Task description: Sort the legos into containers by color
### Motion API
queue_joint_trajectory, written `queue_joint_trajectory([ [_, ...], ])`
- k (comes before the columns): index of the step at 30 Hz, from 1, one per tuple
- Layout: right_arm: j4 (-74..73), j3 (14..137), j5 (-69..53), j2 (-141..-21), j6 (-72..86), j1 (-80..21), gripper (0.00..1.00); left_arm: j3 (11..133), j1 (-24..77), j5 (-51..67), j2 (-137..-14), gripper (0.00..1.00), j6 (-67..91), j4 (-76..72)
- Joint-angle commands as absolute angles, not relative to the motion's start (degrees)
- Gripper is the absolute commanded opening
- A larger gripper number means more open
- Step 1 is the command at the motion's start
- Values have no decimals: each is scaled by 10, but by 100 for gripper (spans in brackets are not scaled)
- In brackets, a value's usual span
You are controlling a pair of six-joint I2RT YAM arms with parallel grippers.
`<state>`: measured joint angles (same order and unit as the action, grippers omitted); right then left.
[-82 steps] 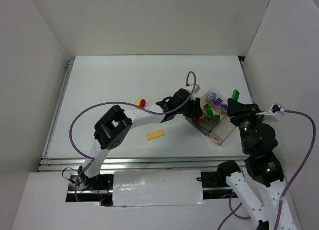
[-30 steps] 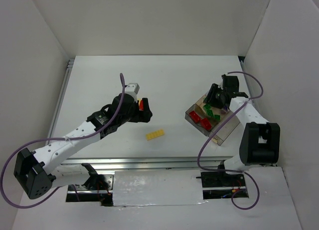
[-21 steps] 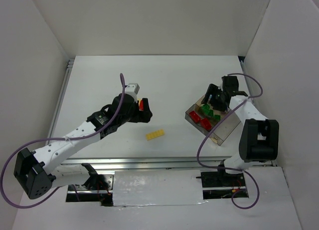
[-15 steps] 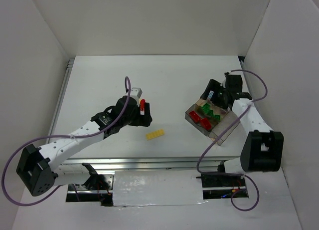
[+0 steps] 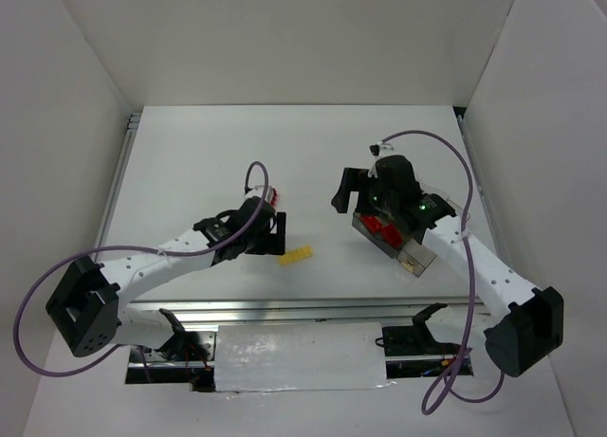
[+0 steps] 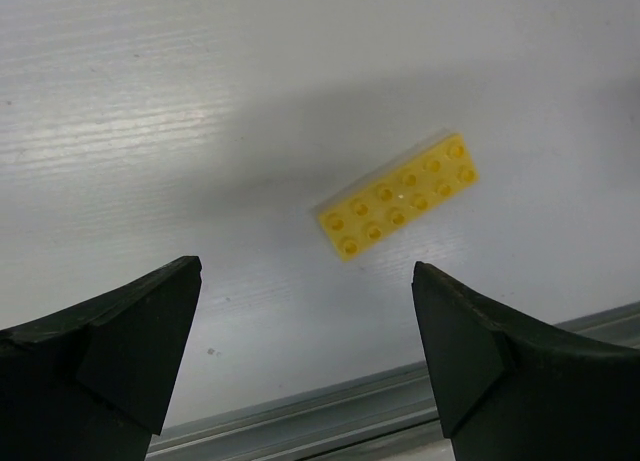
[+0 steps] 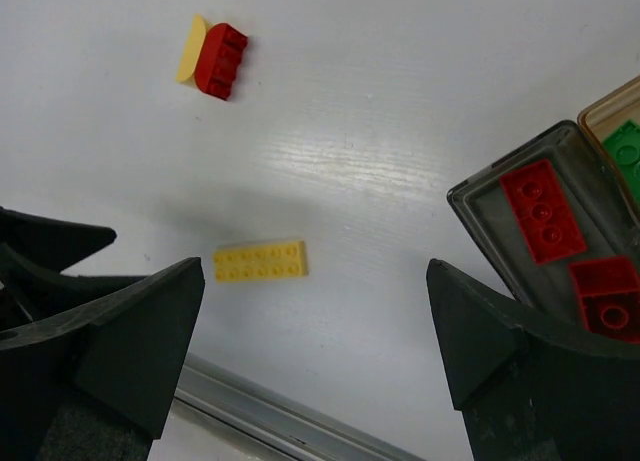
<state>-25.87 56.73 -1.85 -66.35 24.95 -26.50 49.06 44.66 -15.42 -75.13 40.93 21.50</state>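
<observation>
Key relation: the yellow plate [image 5: 296, 256] lies just right of the left hand [image 5: 270, 232] and slightly nearer the front edge. In the left wrist view the plate [image 6: 398, 194] sits ahead of the gap between the fingers, offset toward the right-side finger.
Long axis: roughly left to right on the worktop [image 5: 209, 162], with the right end tilted a little farther away. From the left wrist it crosses the finger gap on a slant, so a turn of the wrist looks needed to close across its short side.
Nearer arm: the left. The right hand [image 5: 353, 191] hovers left of the organizer box [image 5: 419, 259], well apart from the plate.
Left hand: spread wide and empty [image 6: 305, 281].
Right hand: spread wide and empty [image 7: 315, 281].
Plate's look: flat, thin, bright yellow, two rows of studs facing up, lying alone on bare worktop [image 7: 260, 261].
Other loose pieces: a red brick [image 7: 222, 61] touching a pale yellow piece [image 7: 190, 49], farther away than the plate.
Box contents visible: two red bricks [image 7: 543, 211] in one compartment and green in the next [image 7: 628, 146].
Likely step: the left hand going for the plate.
</observation>
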Motion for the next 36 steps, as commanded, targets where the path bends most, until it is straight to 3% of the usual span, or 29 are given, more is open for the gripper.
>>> queue_joint_trajectory([
  [1,-248,552,24,-620,273,-281,100,538,412,-188,-781,99,401,209],
  [7,-250,549,6,-581,266,-286,100,591,328,-169,-902,99,293,82],
  [18,-248,506,-42,-530,252,-301,100,741,268,-107,-1116,94,218,60],
  [21,-251,511,-44,-529,248,-304,100,767,266,-100,-1145,68,229,89],
  [22,-251,512,-46,-528,247,-303,100,766,267,-93,-1150,51,231,85],
  [23,-245,511,-47,-528,245,-303,100,758,267,-78,-1149,24,234,82],
  [24,-239,511,-47,-528,245,-303,100,752,266,-74,-1147,18,235,77],
  [25,-229,507,-46,-532,250,-303,100,748,267,-70,-1139,0,237,76],
  [29,-193,489,-31,-538,304,-293,100,660,283,-36,-1047,0,225,13],
  [36,-58,418,-69,-506,490,-286,98,424,392,175,-755,0,134,-249],
])
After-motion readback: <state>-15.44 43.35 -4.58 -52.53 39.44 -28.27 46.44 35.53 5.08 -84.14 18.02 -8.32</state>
